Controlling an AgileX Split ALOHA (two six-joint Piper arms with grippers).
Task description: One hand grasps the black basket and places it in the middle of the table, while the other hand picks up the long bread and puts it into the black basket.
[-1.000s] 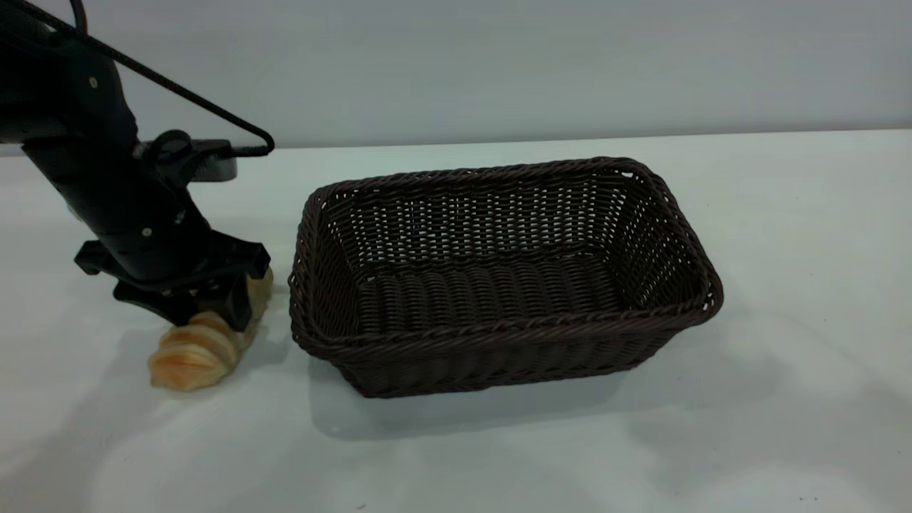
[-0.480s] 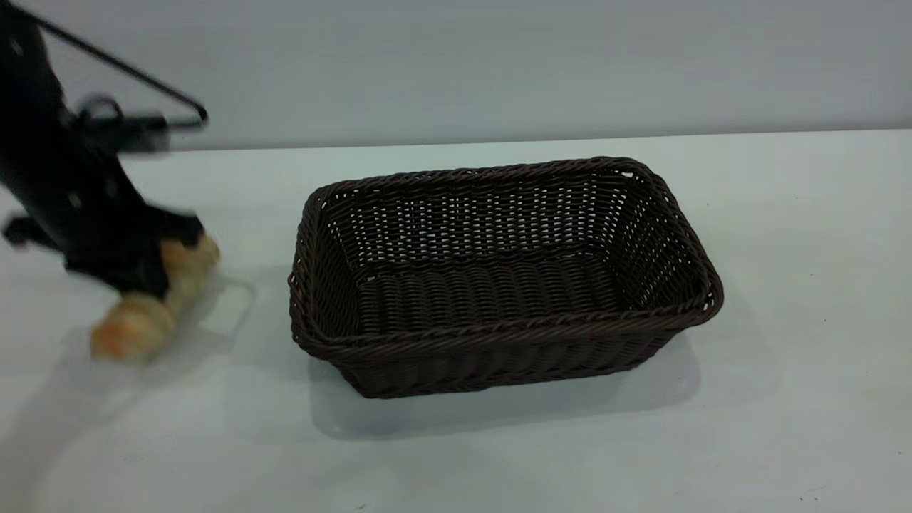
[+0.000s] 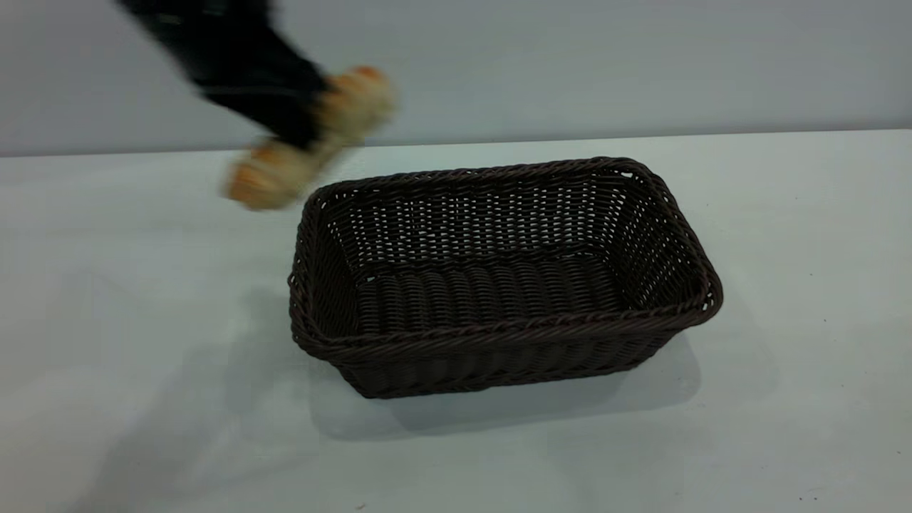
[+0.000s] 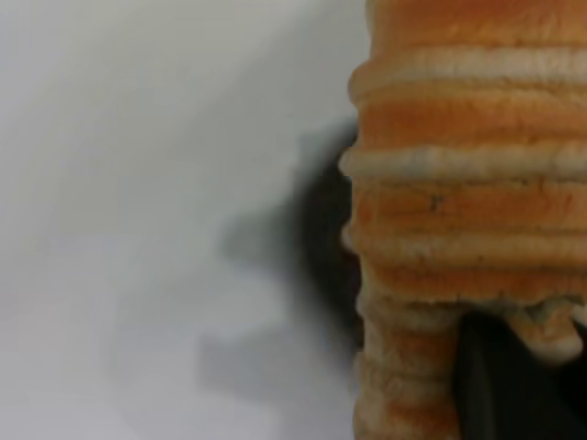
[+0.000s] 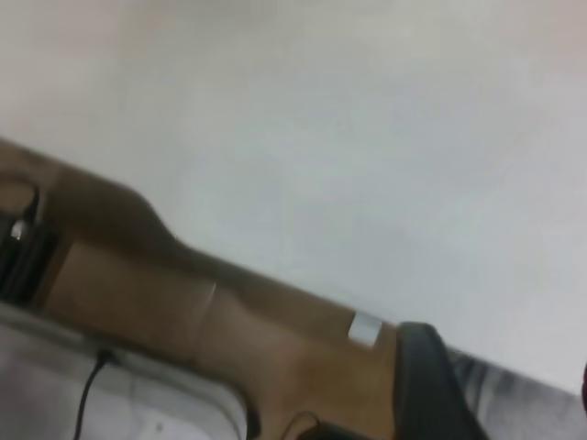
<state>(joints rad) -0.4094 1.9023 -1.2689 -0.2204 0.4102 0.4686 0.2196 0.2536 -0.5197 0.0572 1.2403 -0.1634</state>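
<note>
One long bread (image 3: 306,139), one black basket (image 3: 499,278)

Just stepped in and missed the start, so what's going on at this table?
The left hand is shut on the long bread and carries it in the air, just beyond the far-left corner of the black basket. The basket sits empty around the middle of the table. The bread is not yet over the basket's opening. The right hand is not in view.

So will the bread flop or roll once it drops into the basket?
The bread probably stays stiff: held mid-length by the left gripper, both ends stick out without sagging. Its ridges and the basket floor's weave likely limit rolling.
</note>
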